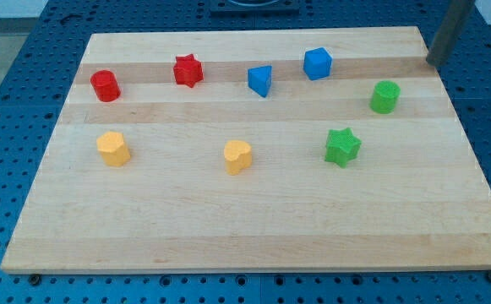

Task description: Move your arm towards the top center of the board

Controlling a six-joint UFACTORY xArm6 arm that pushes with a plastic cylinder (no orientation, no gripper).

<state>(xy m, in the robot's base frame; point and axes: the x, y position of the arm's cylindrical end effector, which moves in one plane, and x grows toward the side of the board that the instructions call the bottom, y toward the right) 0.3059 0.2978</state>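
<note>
The dark rod comes in from the view's top right, and my tip [433, 62] rests on the wooden board [253, 228] near its top right corner. The green cylinder [384, 97] lies just below and left of the tip. The blue cube [318, 63] is well to the tip's left, near the top centre, with the blue wedge-shaped block [260, 81] beside it. The tip touches no block.
A red star [188, 70] and a red cylinder [106, 86] sit at the top left. A yellow block [113, 148] and a yellow heart-like block [237, 157] lie mid-board. A green star [342, 146] sits right of centre. Blue perforated table surrounds the board.
</note>
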